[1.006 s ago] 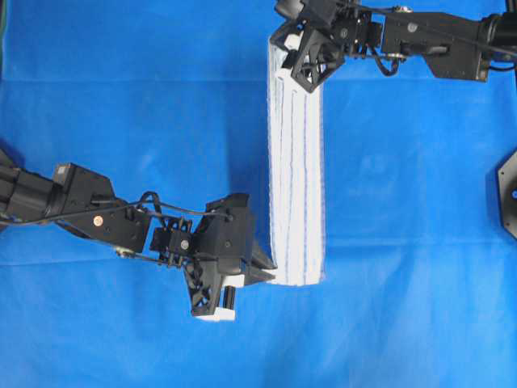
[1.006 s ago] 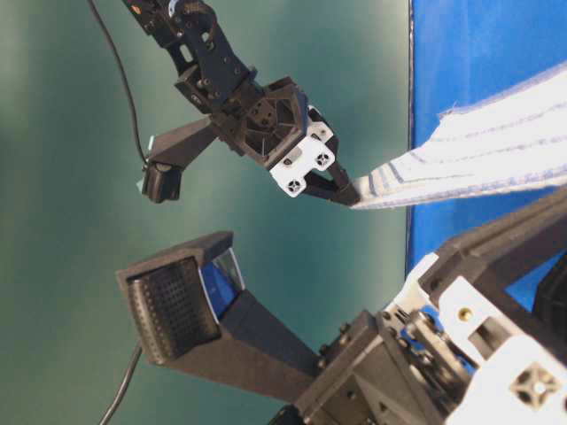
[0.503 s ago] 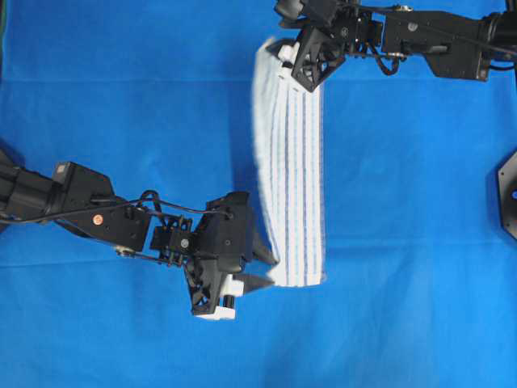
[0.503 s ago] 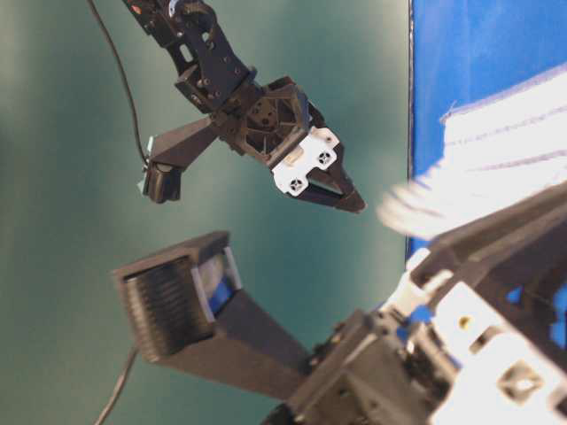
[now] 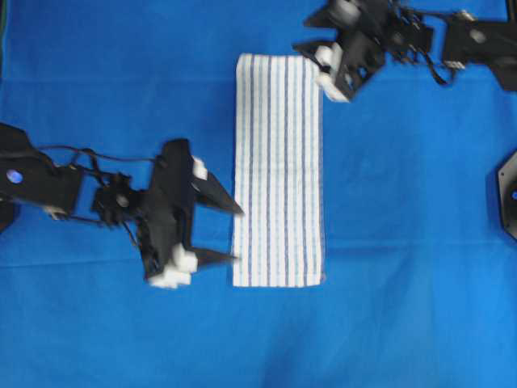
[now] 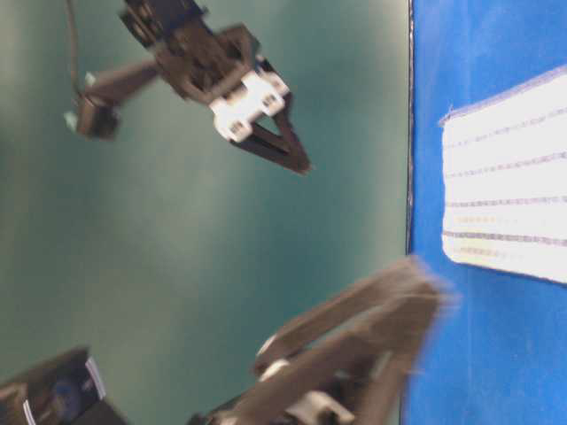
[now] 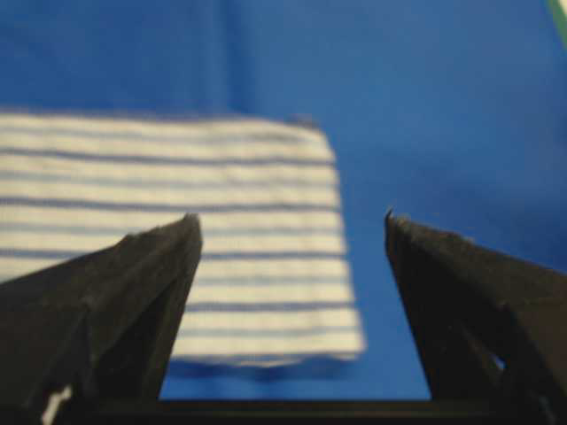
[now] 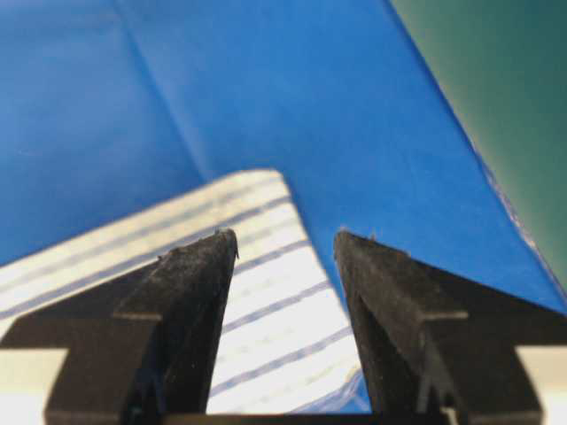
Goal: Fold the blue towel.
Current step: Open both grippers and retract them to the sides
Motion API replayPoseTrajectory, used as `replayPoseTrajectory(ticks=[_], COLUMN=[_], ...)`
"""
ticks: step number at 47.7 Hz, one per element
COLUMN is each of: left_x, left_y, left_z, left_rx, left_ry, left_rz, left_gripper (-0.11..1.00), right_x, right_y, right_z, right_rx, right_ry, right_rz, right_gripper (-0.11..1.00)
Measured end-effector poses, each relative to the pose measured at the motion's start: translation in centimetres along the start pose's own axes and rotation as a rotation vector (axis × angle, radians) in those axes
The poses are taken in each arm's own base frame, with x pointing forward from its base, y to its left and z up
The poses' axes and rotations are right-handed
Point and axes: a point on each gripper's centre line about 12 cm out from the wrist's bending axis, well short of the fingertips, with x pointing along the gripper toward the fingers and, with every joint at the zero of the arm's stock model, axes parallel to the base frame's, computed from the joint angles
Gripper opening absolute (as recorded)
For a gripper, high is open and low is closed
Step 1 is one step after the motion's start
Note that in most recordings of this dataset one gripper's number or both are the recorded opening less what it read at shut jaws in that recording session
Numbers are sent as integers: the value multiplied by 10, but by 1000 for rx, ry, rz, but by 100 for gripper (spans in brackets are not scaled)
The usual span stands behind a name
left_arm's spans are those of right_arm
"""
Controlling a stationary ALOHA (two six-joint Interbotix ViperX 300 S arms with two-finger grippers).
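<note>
— So, what are your jaws holding?

— Nothing. My left gripper [image 5: 229,234] is spread wide beside the strip's near left edge; my right gripper [image 5: 317,65] is parted at its far right corner.

— And the white rectangular towel with thin blue stripes [image 5: 279,170]?

— Flat on the plain blue worktop cover [image 5: 420,242], a narrow strip, long axis and stripes running away from me. I judge a lengthwise fold done; folding it end to end is left.

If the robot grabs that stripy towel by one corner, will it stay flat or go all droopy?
The white, blue-striped cloth towel would probably droop: it lies thin and limp against the blue table covering. It also looks light, so a push would likely bunch it rather than slide it whole.
</note>
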Motion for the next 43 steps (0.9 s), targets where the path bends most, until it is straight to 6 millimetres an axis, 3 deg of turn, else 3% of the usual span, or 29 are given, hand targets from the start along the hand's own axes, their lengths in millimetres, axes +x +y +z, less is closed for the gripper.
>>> replayPoseTrajectory(ticks=[12, 23, 31, 43], left_x=[-37, -70, -79, -76], left_y=[45, 67, 74, 77], left_z=[3, 5, 5, 3], left_rx=[-13, 1, -8, -10], left_ry=[-182, -337, -359, -349], left_rz=[97, 162, 186, 194], left_gripper=[78, 77, 77, 77], right_x=[-55, -95, -105, -105], right_y=[21, 37, 39, 39], right_z=[-8, -25, -44, -47], right_rx=[0, 12, 40, 52], right_ry=[-176, -269, -271, -264], right_rz=[117, 201, 225, 224], right_gripper=[55, 55, 55, 55])
